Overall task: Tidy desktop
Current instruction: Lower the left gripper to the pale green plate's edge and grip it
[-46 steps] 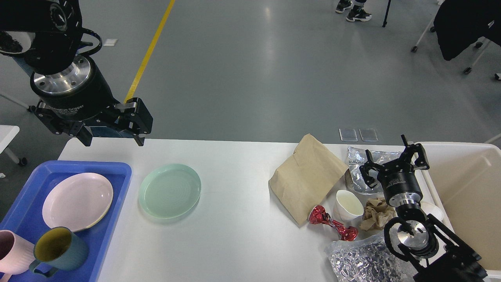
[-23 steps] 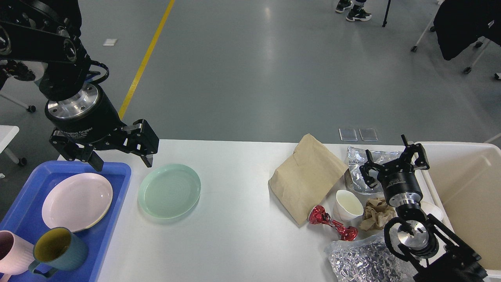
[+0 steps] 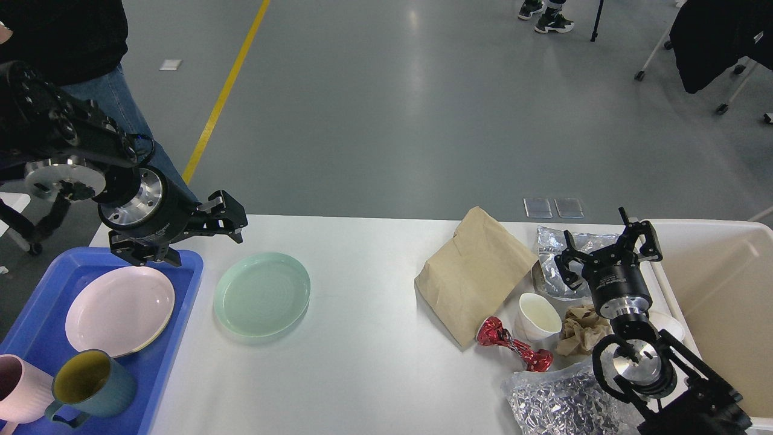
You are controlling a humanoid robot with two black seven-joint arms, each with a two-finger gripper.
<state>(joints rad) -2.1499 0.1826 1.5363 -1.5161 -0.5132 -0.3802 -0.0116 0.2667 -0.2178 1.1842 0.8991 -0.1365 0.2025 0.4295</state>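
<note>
The left gripper (image 3: 205,240) has come down but is still high above the table, jaws spread, probably reaching; right gripper (image 3: 607,254) idles open.

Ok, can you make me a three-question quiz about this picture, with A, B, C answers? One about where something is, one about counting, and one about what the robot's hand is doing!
1. Where is the green plate?
A. On the white table
B. In the blue tray
C. In the cream bin

2. How many mugs stand in the tray?
A. One
B. Two
C. Four

3. What is the left gripper doing?
A. Squeezing the plate
B. Holding a mug
C. Open, holding nothing

Answers:
1. A, it lies on the bare tabletop beside the tray.
2. B, a pink mug and a teal mug.
3. C, its fingers are spread with nothing between them.
</note>
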